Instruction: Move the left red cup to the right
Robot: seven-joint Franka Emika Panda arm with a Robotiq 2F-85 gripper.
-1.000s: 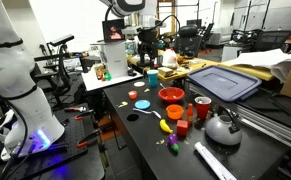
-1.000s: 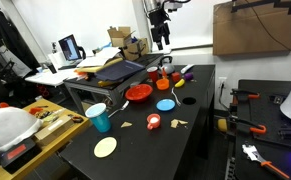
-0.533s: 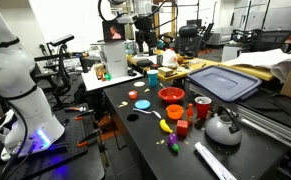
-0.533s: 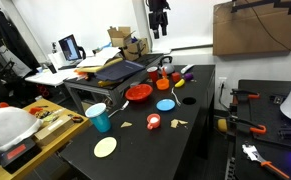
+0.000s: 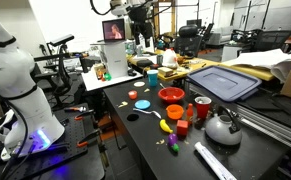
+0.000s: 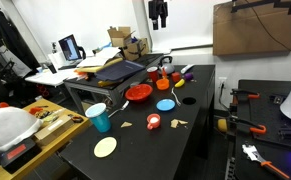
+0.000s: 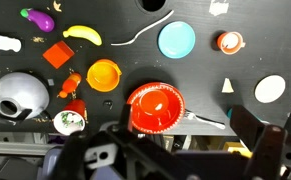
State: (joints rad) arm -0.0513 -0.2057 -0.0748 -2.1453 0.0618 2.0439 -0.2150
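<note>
The left red cup is a short red-orange cup that stands upright on the black table between the wide red bowl and the taller red cup. In the wrist view it lies left of the red bowl, about as wide as the blue disc. My gripper hangs high above the far end of the table, far from the cup. It also shows in an exterior view. In the wrist view its fingers are wide apart and empty.
A metal kettle, red block, banana and blue disc lie around the cup. A small orange-and-white round piece, a white disc, a fork and a blue cup are also on the table.
My gripper has risen well above the table. Nothing on the table has moved.
</note>
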